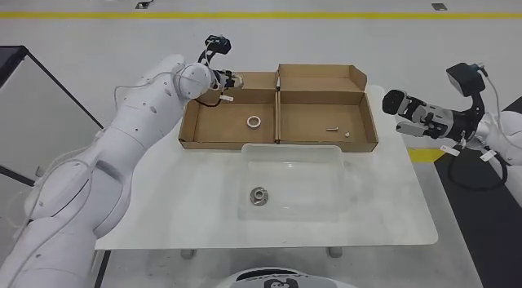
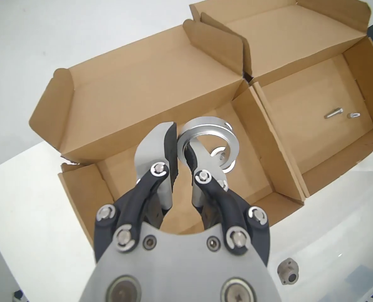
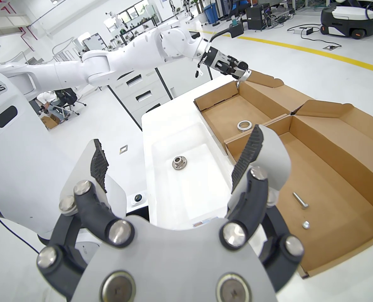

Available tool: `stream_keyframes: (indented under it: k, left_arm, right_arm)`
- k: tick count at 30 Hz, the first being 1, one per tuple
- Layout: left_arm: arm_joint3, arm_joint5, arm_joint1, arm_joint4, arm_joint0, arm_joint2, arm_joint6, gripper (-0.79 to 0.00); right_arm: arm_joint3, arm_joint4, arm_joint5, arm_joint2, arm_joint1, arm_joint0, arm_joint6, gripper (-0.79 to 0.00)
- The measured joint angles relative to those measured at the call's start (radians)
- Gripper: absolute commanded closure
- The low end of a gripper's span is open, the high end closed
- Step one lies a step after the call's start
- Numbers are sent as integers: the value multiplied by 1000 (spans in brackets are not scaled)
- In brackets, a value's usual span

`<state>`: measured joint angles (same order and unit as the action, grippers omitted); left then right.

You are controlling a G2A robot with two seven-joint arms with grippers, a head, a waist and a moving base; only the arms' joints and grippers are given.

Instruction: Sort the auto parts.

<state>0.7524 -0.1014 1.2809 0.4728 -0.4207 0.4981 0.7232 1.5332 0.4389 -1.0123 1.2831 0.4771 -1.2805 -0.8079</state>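
Note:
My left gripper [image 2: 180,146] is shut on the rim of a silver metal ring [image 2: 207,136], one finger inside the ring and one outside. It hangs above the middle of the back edge of the left cardboard box [image 1: 204,129]. A second ring [image 1: 254,121] lies on that box's floor. The right cardboard box [image 1: 363,112] holds a bolt [image 1: 332,130] and a small nut [image 1: 347,134]. A flanged metal part [image 1: 259,196] sits in the clear plastic tray [image 1: 326,157]. My right gripper [image 1: 400,115] stands open with nothing in it, beyond the table's right edge.
Both boxes stand side by side at the table's far side with their lids folded back. The clear tray lies in front of them, near the middle. Bare white tabletop [image 1: 196,198] lies left and right of the tray.

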Motion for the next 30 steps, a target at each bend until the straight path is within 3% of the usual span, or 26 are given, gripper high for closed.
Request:
stream_keyframes:
  k: [14, 30]
  left_arm:
    - [-132, -33, 96, 77, -12, -84, 95, 0]
    - [-221, -36, 167, 167, -38, -122, 115, 0]
  right_arm:
    - [0, 0, 0, 0, 0, 0, 0, -785]
    - [0, 0, 0, 0, 0, 0, 0, -785]
